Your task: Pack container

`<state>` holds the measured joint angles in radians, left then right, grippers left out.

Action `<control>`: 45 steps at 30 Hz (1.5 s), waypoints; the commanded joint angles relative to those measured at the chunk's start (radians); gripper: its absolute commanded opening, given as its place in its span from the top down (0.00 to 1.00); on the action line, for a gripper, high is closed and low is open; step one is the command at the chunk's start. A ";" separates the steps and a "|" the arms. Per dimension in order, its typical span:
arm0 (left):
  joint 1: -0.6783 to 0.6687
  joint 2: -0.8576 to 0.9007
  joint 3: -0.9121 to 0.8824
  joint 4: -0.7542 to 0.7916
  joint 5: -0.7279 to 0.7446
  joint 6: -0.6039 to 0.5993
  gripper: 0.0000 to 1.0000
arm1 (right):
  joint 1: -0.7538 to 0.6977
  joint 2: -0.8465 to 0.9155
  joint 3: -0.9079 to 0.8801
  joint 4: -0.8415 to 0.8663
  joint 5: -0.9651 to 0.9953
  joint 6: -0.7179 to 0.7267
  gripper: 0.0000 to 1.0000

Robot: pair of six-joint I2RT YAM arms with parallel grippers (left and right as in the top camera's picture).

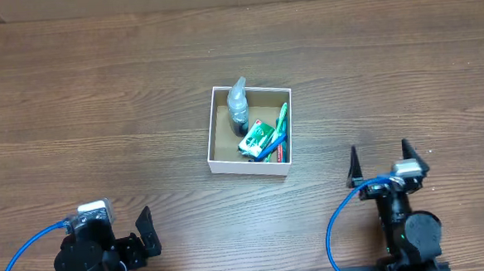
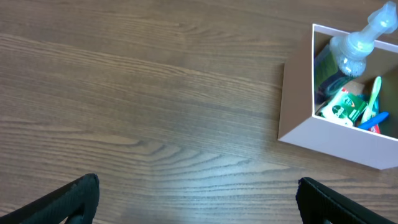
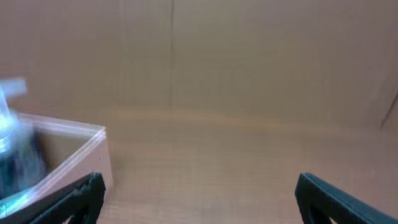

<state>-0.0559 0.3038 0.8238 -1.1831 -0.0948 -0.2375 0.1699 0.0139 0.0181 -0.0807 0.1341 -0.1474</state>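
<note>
The container (image 1: 217,128), a small square white box with a tan inside, sits mid-table. It holds a clear bottle (image 1: 238,107) with a dark base, a green packet (image 1: 256,138), a green toothbrush (image 1: 282,118) and a blue stick. The container also shows in the left wrist view (image 2: 298,106) at right and in the right wrist view (image 3: 93,146) at left, blurred. My left gripper (image 1: 140,240) is open and empty near the front left edge. My right gripper (image 1: 380,163) is open and empty, front right of the container.
A brown wood-grain table (image 1: 99,93) lies all round the container. A pale cardboard wall (image 3: 249,56) stands behind the table in the right wrist view.
</note>
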 commanded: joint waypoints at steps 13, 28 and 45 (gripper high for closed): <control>-0.004 -0.004 0.001 0.005 -0.009 -0.014 0.00 | -0.004 -0.011 -0.010 0.011 -0.007 -0.037 0.00; -0.003 -0.175 -0.317 0.259 -0.009 0.040 0.00 | -0.004 -0.011 -0.010 0.011 -0.007 -0.037 0.00; -0.004 -0.284 -0.818 1.105 0.095 0.410 0.00 | -0.004 -0.011 -0.010 0.011 -0.007 -0.037 0.00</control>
<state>-0.0578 0.0235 0.0078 -0.0780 -0.0113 0.1471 0.1699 0.0109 0.0181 -0.0757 0.1299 -0.1814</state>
